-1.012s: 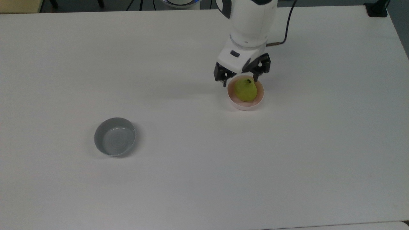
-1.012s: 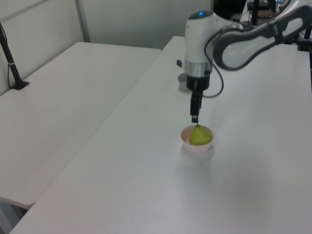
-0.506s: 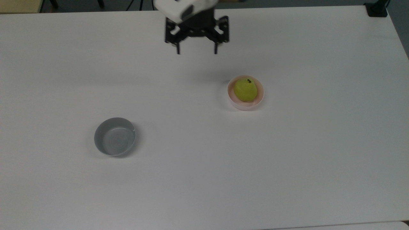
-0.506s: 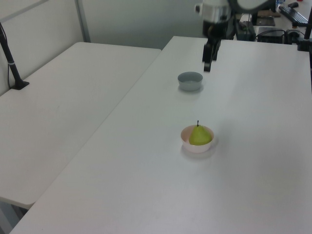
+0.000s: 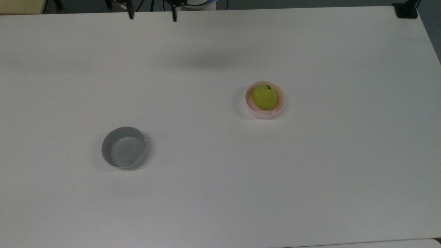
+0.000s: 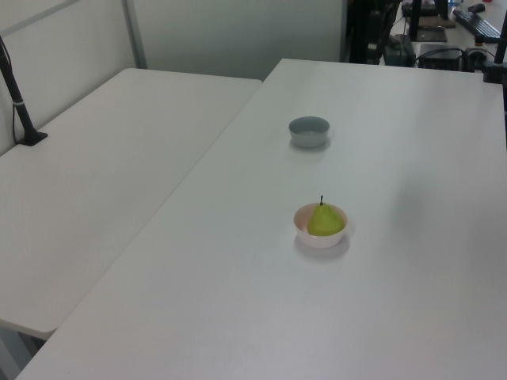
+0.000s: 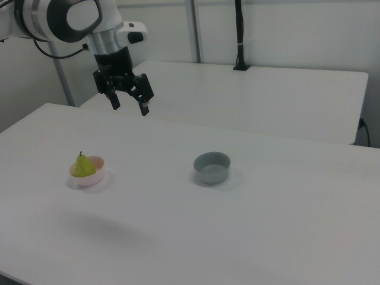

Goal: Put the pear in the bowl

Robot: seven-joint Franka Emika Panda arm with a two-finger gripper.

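Pear and bowl are found together right of centre in the top view, the fruit seated upright inside the pale pink bowl with its dark stem pointing up, as is plain in the left view and at the left of the right view. Placement is judged to be complete, nothing being left for the arm but to stay clear. The gripper is seen in the upper left of the right view, raised well above the surface, its jaws spread wide and holding nothing; two dark fingertips also reach into the top edge of the top view. From the jaws the pear lies down and to the left in the right view, well apart, and down and to the right in the top view. The pear's long axis stands vertical, so any further approach would be judged to come from above, along the stem. One pear is counted, one pink bowl, and one grey bowl, which sits empty in the lower left of the top view, well apart from the pink one. One arm is present.
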